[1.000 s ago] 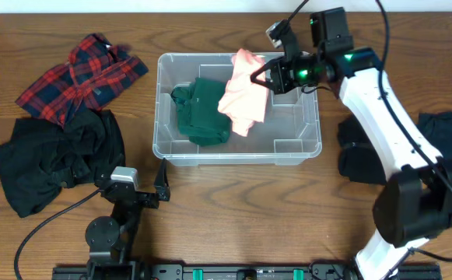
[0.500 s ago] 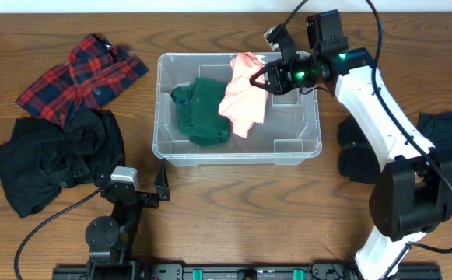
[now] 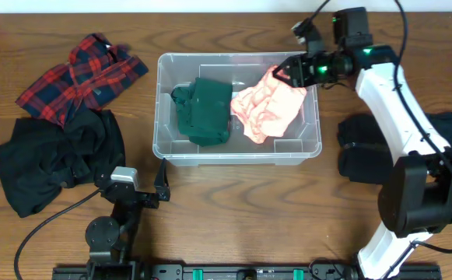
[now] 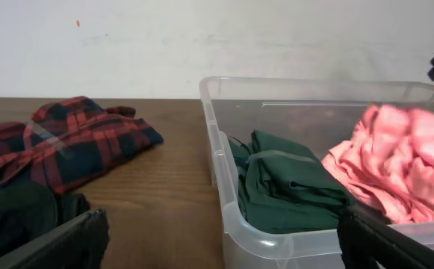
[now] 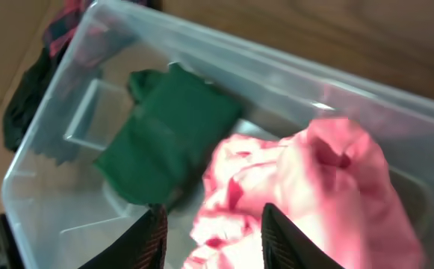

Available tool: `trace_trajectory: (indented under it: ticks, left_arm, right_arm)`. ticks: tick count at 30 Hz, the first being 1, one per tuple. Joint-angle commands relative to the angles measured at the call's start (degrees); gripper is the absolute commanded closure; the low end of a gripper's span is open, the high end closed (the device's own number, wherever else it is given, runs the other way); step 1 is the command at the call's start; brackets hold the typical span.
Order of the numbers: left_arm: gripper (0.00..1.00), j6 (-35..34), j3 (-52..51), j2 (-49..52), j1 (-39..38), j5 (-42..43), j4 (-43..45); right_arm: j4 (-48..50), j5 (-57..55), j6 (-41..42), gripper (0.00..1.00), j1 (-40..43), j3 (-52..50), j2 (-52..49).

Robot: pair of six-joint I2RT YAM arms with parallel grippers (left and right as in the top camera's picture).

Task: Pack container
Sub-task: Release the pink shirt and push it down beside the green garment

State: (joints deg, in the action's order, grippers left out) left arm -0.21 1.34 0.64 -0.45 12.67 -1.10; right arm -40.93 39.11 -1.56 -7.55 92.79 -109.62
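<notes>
The clear container [image 3: 160,101] stands in the middle of the table. A folded green garment [image 3: 204,111] lies in its left half and a crumpled pink garment [image 3: 268,111] in its right half. My right gripper [image 3: 285,70] hovers over the bin's far right corner, just above the pink cloth. In the right wrist view its jaws [image 5: 213,239] stand open, with the pink garment [image 5: 314,187] loose below them beside the green garment [image 5: 164,142]. My left gripper [image 3: 162,180] rests open near the bin's front left corner [image 4: 235,224], holding nothing.
A red plaid shirt [image 3: 82,76] and a black garment [image 3: 58,159] lie left of the bin. Dark clothes [image 3: 366,152] lie to its right under the right arm, with a dark blue piece [image 3: 451,128] at the table's right edge.
The right gripper opened and let go of the pink garment, which dropped from above the bin's far rim into its right half. The gripper drew back to the right. The left arm stayed still.
</notes>
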Motion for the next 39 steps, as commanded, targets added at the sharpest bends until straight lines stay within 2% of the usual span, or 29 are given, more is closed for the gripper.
trace_trajectory:
  ticks: [1,6,10,12,15,21,26,39]
  left_arm:
    - [0.02,-0.1,-1.1,0.1,-0.2,0.3,-1.8]
    - [0.02,-0.1,-1.1,0.1,-0.2,0.3,-1.8]
    - [0.02,-0.1,-1.1,0.1,-0.2,0.3,-1.8]
    - [0.02,-0.1,-1.1,0.1,-0.2,0.3,-1.8]
    - [0.02,-0.1,-1.1,0.1,-0.2,0.3,-1.8]
    - [0.02,-0.1,-1.1,0.1,-0.2,0.3,-1.8]
    - [0.02,-0.1,-1.1,0.1,-0.2,0.3,-1.8]
    - [0.02,-0.1,-1.1,0.1,-0.2,0.3,-1.8]
  right_arm:
    - [-0.2,-0.1,0.2,0.63,2.2,0.2,1.5]
    - [-1.4,-0.1,0.0,0.7,2.7,0.2,6.4]
    - [-2.4,-1.2,-0.9,0.84,0.0,0.2,9.4]
    - [-3.3,-5.5,-0.9,0.93,-2.9,0.2,9.7]
    - [-5.2,-15.2,-0.8,0.98,-7.8,0.2,9.3]
    - [-6.7,-35.4,2.1,0.99,-15.6,0.2,7.0]
    - [-6.4,-46.1,6.1,0.99,-18.4,0.2,2.6]
    - [-3.7,-51.4,11.0,0.99,-17.5,0.2,-9.0]
